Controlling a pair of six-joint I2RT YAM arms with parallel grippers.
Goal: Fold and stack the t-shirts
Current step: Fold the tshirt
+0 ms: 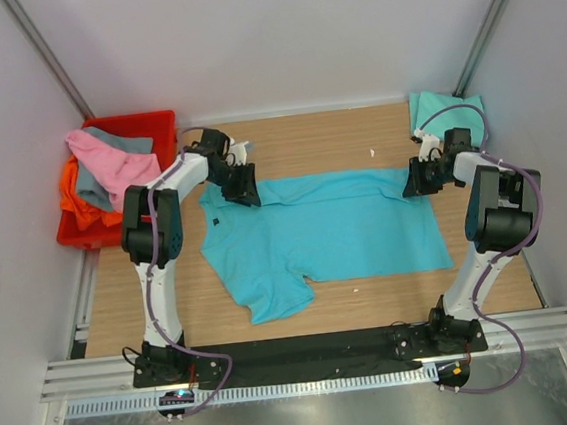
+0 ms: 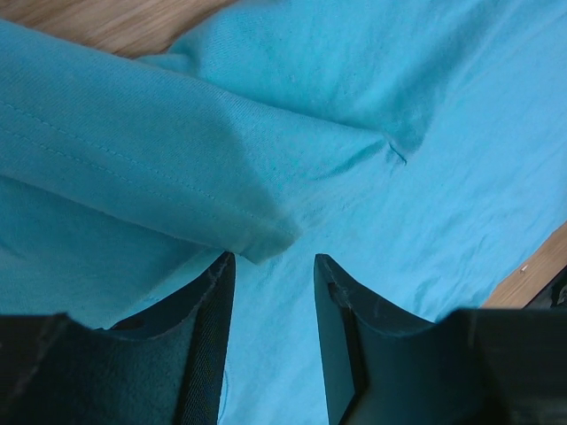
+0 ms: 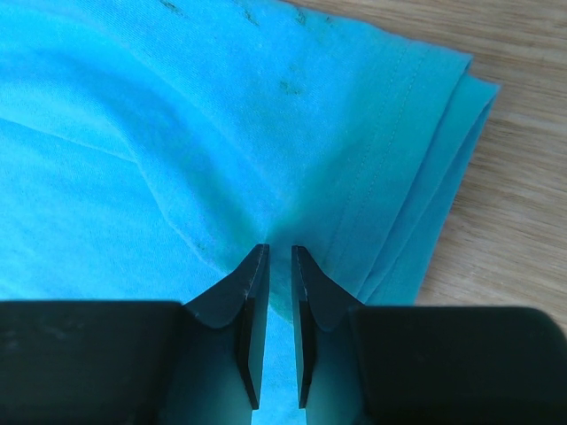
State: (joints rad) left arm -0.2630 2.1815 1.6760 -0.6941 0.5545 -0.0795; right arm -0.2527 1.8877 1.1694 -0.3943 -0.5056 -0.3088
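Observation:
A bright turquoise-blue t-shirt (image 1: 325,229) lies spread across the wooden table, one sleeve pointing toward the near edge. My left gripper (image 1: 244,186) is at the shirt's far left corner. In the left wrist view it (image 2: 275,261) stands open just over the cloth (image 2: 372,106), with a folded sleeve edge (image 2: 177,150) at its fingertips. My right gripper (image 1: 413,178) is at the shirt's far right corner. In the right wrist view it (image 3: 280,252) stands slightly open over a fold of the cloth (image 3: 177,133) beside the layered hem (image 3: 425,159).
A paler mint-teal t-shirt (image 1: 434,110) lies folded at the back right corner. A red crate (image 1: 159,122) at the back left holds pink (image 1: 108,159), grey (image 1: 128,143) and orange (image 1: 73,198) shirts. White walls close in both sides.

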